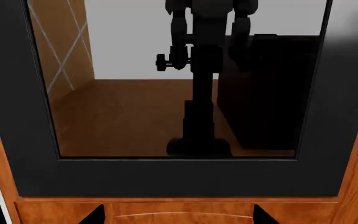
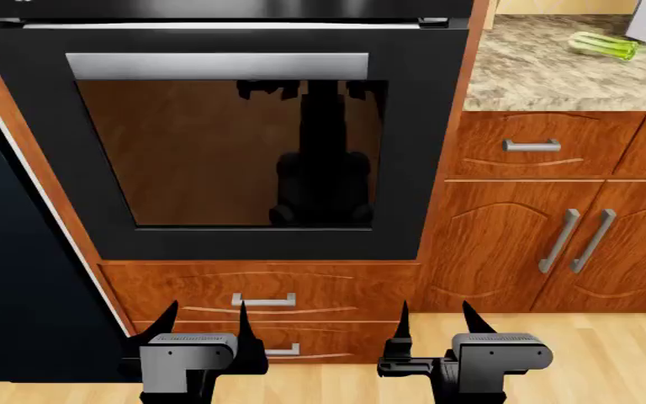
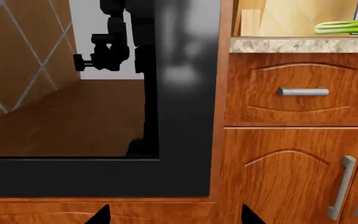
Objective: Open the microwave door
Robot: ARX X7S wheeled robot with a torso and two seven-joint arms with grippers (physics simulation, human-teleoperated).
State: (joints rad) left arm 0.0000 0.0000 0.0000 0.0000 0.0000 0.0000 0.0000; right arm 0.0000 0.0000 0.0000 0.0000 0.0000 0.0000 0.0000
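Black oven door [image 2: 245,151] set in wood cabinetry; granite counter [image 2: 525,76] seen beside. Left gripper [image 2: 203,324], right gripper [image 2: 433,321] held spread, empty, above wood floor [image 2: 638,362].

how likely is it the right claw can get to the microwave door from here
Probably not yet. No microwave door shows clearly in any view; only a grey corner beyond the celery on the countertop. The right claw hangs open, low by the drawers under the oven door.

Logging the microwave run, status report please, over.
Left gripper and right gripper open, empty, low before oven door. Microwave door not in view. Nothing touched yet.
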